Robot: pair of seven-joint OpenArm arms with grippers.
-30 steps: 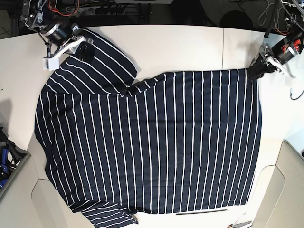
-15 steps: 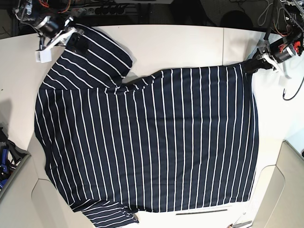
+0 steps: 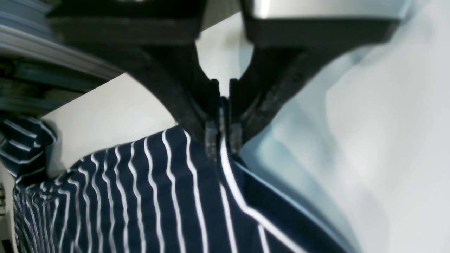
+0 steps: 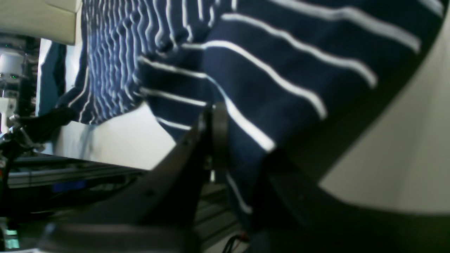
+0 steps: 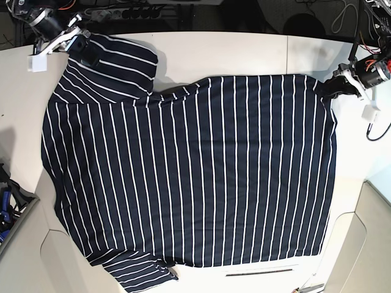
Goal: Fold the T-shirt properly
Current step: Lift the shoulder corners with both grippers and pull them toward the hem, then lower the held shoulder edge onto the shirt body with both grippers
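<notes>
White tabletop (image 5: 244, 55) is carrying the T-shirt (image 5: 189, 177), spread flat. At far left our right gripper (image 5: 78, 46) is clenching the sleeve; at far right our left gripper (image 5: 335, 86) is pinching the hem corner, likely tensioning the cloth between them for folding.
</notes>
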